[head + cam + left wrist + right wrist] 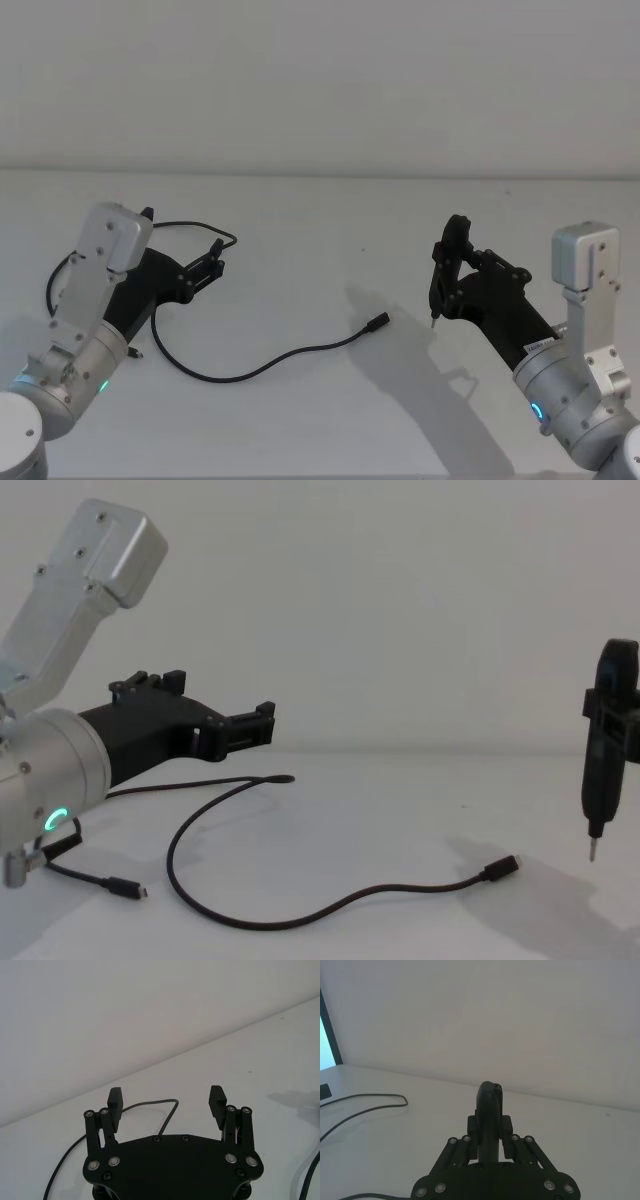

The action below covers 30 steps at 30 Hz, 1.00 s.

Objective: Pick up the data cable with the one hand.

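Head view: the data cable (225, 378) is seen looping just beneath the wide-spread left gripper (216, 257), well apart from the right gripper (448, 285), clamped on a tool (455, 232).

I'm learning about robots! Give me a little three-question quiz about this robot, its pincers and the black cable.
1. True or false: the left pincer is open, not clamped on anything.
2. What does the right pincer grip? A) the data cable B) a slim dark tool with a thin metal tip C) nothing
3. Fill in the gap: the data cable lies loose on the ____ table.

Key: 1 true; 2 B; 3 white.
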### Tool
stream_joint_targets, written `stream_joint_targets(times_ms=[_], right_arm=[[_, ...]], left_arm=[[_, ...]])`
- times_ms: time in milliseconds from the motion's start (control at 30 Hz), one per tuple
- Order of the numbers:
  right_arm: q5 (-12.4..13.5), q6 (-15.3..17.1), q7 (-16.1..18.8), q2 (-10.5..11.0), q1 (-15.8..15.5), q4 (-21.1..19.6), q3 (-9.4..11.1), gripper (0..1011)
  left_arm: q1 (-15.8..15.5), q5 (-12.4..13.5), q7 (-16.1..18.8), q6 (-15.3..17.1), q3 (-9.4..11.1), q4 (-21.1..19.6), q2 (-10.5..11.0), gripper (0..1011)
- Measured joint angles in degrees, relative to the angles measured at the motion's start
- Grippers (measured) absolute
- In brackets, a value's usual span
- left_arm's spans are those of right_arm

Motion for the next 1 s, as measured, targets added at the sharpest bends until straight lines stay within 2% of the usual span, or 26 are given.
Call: stream_joint_targets(times_ms=[1000], right_arm=[[0.0, 0.0, 0.0, 0.0, 0.0, 0.0, 0.0, 275]], left_arm=[[0.0, 0.0, 0.0, 0.0, 0.0, 0.0, 0.0, 1001]])
